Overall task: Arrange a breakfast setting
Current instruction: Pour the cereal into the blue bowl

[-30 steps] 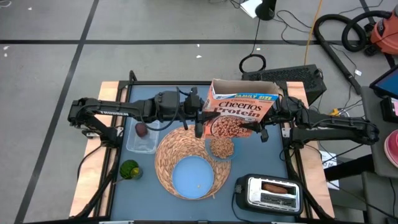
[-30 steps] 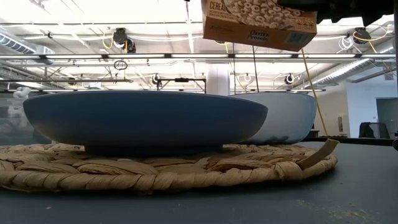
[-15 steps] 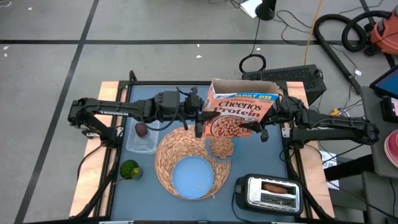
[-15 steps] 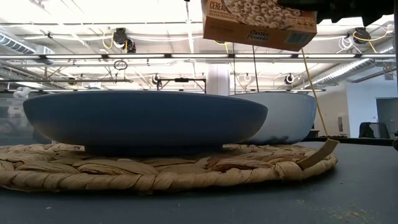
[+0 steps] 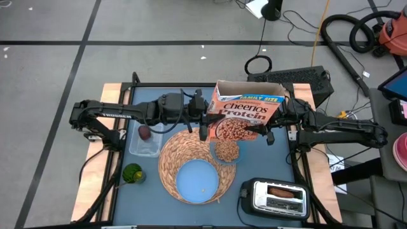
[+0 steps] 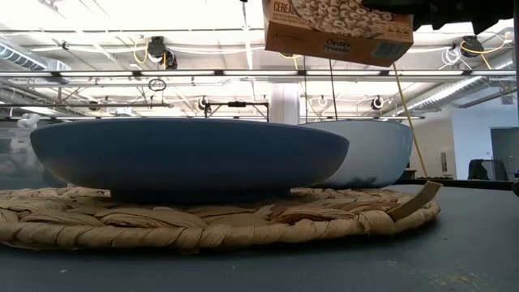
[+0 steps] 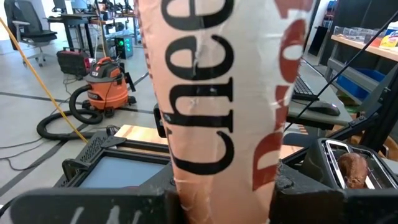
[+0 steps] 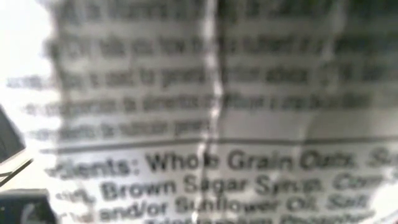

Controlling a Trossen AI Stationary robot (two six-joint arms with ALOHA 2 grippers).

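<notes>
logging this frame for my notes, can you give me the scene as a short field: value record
cereal box: held above the table by both grippers, open, over the bowl
left gripper: shut on the box's left edge
right gripper: shut on the box's right edge
bowl: on the placemat, holds cereal
plate: on the placemat, near side
toaster: near right corner, bread in a slot

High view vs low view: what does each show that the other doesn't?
Only the high view: left gripper and right gripper at opposite ends of the cereal box, the toaster, a clear container, and cereal filling the bowl.
Only the low view: the box hanging clear above the table.
Both: blue plate and bowl on the woven placemat.
</notes>
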